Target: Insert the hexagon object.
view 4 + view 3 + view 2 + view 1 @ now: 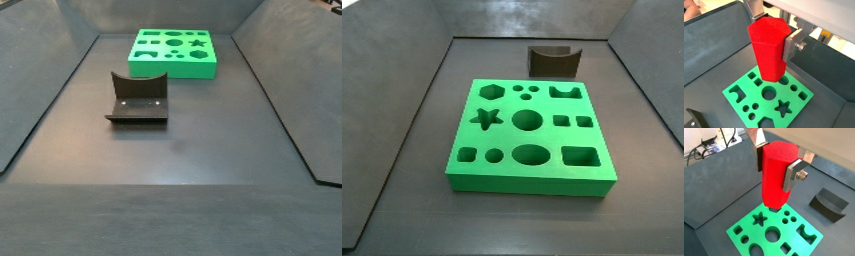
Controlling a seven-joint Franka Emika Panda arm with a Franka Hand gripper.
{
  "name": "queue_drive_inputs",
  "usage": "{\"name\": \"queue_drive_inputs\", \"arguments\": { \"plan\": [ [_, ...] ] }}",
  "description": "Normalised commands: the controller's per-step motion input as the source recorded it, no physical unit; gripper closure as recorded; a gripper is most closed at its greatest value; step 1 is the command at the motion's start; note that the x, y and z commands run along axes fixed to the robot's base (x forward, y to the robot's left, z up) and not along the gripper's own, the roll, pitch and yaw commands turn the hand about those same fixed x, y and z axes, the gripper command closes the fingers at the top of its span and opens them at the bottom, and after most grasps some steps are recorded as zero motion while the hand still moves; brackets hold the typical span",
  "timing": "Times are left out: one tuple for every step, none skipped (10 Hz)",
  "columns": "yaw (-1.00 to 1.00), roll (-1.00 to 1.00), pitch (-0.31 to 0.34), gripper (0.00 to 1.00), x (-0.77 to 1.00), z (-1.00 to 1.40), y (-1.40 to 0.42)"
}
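My gripper (pixel 776 170) is shut on the hexagon object (pixel 776 178), a tall red six-sided prism. The silver fingers (pixel 793 176) press on its opposite sides near the top. It also shows held in the gripper (pixel 771 37) in a wrist view (pixel 769 50). The prism hangs upright above the green board (pixel 744 230), its lower end over the board's far corner, apart from it. The board's hexagonal hole (pixel 492 91) shows in a side view. Neither side view shows the gripper or the prism.
A dark grey block with a curved notch (pixel 553 60) stands on the floor beyond the board (pixel 516 172); it also shows in a side view (pixel 138 97) and in a wrist view (pixel 827 204). Sloping dark walls (pixel 402 90) enclose the floor.
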Motion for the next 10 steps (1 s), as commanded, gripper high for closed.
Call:
{"name": "queue_drive_inputs", "arguments": {
  "plan": [
    [0.04,0.24,-0.043,1.0,-0.07,-0.9,0.41],
    [0.0,0.24,-0.029,1.0,0.0,-0.9,0.44],
    [0.0,0.17,-0.006,1.0,0.0,-1.0,0.4],
    [0.0,0.12,-0.003,1.0,0.0,-1.0,0.35],
    [0.0,0.13,-0.009,1.0,0.0,-1.0,0.26],
    [0.0,0.15,-0.02,1.0,-0.04,-1.0,0.2],
    [0.0,0.09,-0.096,1.0,-0.28,-1.0,0.18],
    [0.0,0.06,-0.137,1.0,-0.39,-0.98,0.17],
    [0.0,0.05,-0.151,1.0,-0.5,-0.96,0.19],
    [0.0,0.04,-0.169,1.0,-0.53,-0.97,0.21]
  ]
}}
